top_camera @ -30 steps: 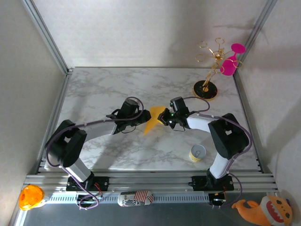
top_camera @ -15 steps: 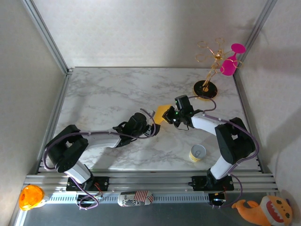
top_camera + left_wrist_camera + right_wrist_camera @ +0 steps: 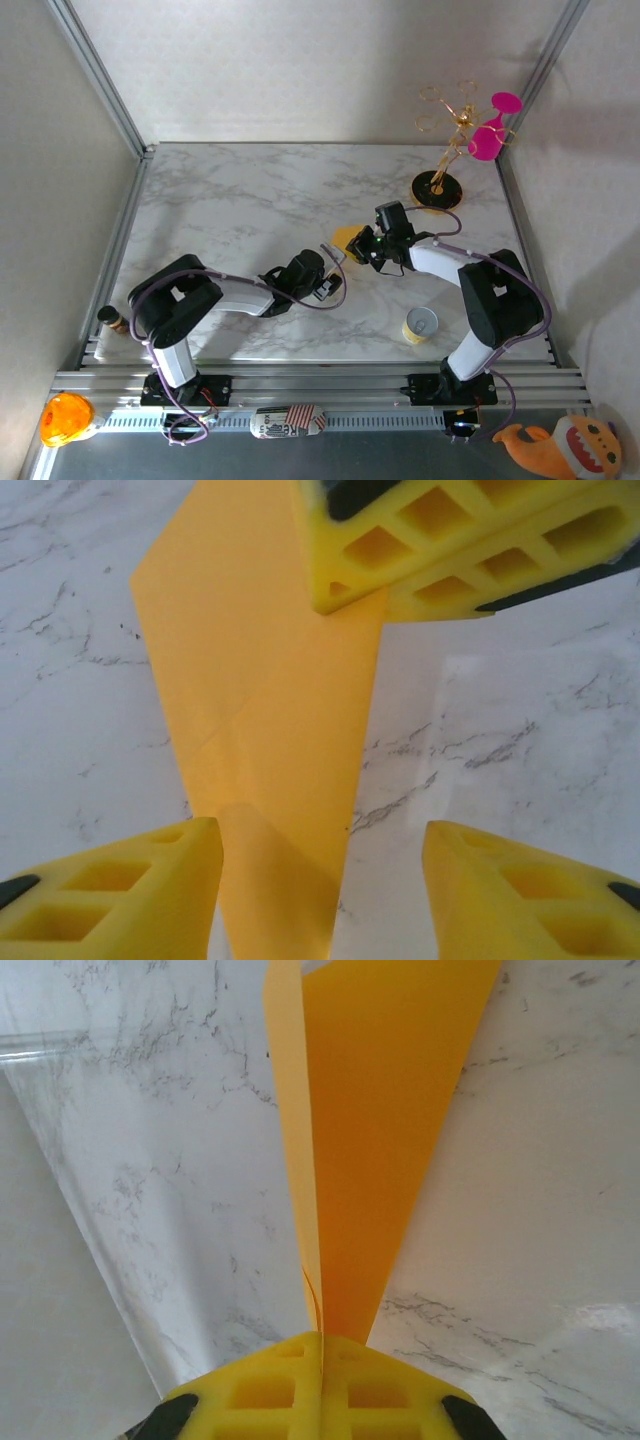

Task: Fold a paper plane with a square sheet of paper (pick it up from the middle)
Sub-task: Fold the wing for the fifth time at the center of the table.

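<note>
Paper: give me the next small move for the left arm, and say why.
Probably close the left gripper on the paper: its jaws stand open either side of the free tip, while the right gripper pinches the other end.

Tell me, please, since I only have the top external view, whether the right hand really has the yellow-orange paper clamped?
Observer: Yes. In the right wrist view the right hand is shut on the folded yellow-orange paper sheet, with two layers pinched flat together.
Operator: Thank you. Is the left hand gripping it too?
Observer: No. In the left wrist view the left hand is open, and the paper's near tip runs through the gap between its spread fingers.
Operator: Are any creases showing?
Observer: Yes, a lengthwise fold runs along the sheet.
</note>
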